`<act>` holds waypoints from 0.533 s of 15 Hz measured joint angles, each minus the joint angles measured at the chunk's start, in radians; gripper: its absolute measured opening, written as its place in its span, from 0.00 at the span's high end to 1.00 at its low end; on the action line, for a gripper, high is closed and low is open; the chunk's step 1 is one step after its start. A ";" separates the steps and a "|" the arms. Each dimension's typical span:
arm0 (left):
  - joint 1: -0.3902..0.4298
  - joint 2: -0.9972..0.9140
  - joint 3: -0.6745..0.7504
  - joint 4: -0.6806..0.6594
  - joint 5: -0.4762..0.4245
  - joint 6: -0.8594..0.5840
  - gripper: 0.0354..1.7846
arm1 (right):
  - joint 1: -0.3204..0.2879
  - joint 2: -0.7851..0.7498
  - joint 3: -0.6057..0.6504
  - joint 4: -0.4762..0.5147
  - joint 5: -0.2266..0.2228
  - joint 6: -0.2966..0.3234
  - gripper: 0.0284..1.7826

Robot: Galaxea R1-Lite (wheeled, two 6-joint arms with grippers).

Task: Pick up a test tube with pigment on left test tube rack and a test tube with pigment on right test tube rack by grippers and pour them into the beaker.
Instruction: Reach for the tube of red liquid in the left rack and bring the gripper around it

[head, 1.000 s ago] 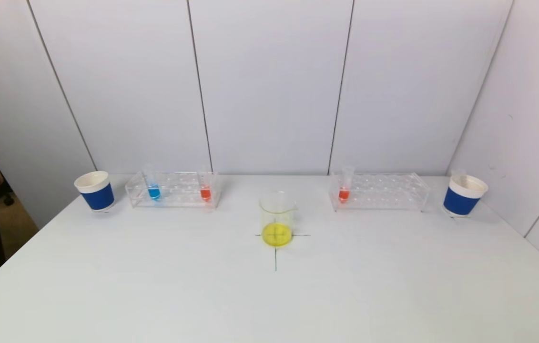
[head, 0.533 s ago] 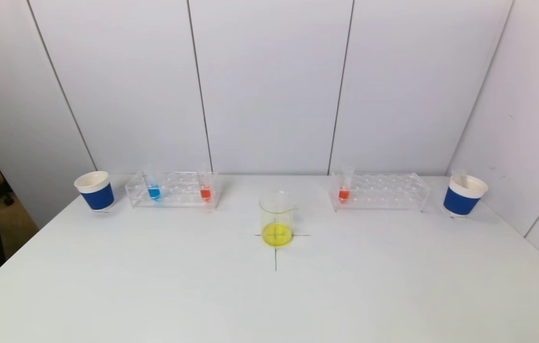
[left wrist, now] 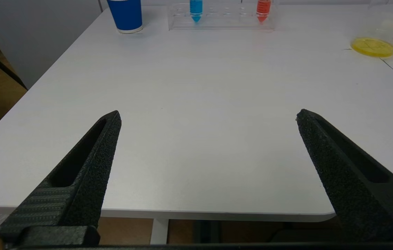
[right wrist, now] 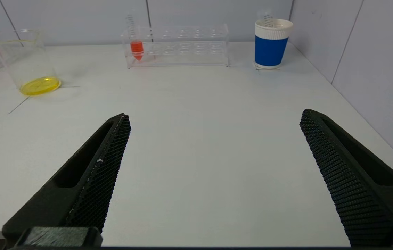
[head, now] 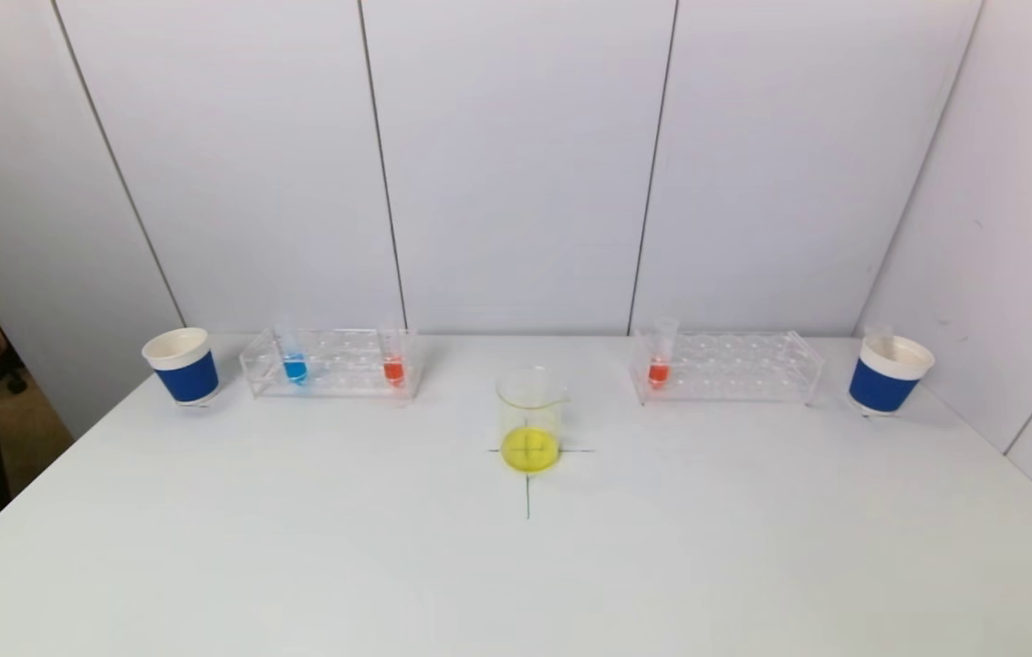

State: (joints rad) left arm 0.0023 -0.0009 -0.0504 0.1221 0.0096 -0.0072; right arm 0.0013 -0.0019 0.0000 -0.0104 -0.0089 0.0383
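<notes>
Two grippers [left wrist: 208, 116] [right wrist: 215, 116] wide, empty, over white table [head: 516, 566]; grey panel walls [head: 516, 164].

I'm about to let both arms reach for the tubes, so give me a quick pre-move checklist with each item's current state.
1. Left gripper jaws open, empty: ok.
2. Right gripper jaws open, empty: ok.
3. Left rack holds blue tube and red tube, upright: ok.
4. Right rack holds one red tube, upright: ok.
5. Beaker upright on the cross mark, yellow liquid inside: ok.
6. Tube caps off: cannot tell.
</notes>
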 joint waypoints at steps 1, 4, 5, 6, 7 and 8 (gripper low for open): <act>0.000 0.000 0.000 0.000 0.000 0.005 0.01 | 0.000 0.000 0.000 0.000 0.000 0.000 0.01; 0.000 0.001 -0.048 0.023 0.000 0.009 0.01 | 0.000 0.000 0.000 0.000 0.000 0.000 0.01; 0.000 0.004 -0.097 0.042 0.000 0.009 0.01 | 0.000 0.000 0.000 0.000 0.000 0.000 0.01; 0.000 0.013 -0.156 0.066 -0.002 0.010 0.01 | 0.000 0.000 0.000 0.000 0.000 0.000 0.01; 0.000 0.033 -0.230 0.095 -0.005 0.011 0.01 | 0.000 0.000 0.000 0.000 0.000 0.000 0.01; -0.001 0.065 -0.298 0.117 -0.007 0.011 0.01 | 0.000 0.000 0.000 0.000 0.000 0.000 0.01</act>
State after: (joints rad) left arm 0.0017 0.0638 -0.3487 0.2389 0.0023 0.0043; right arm 0.0013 -0.0019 0.0000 -0.0104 -0.0091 0.0383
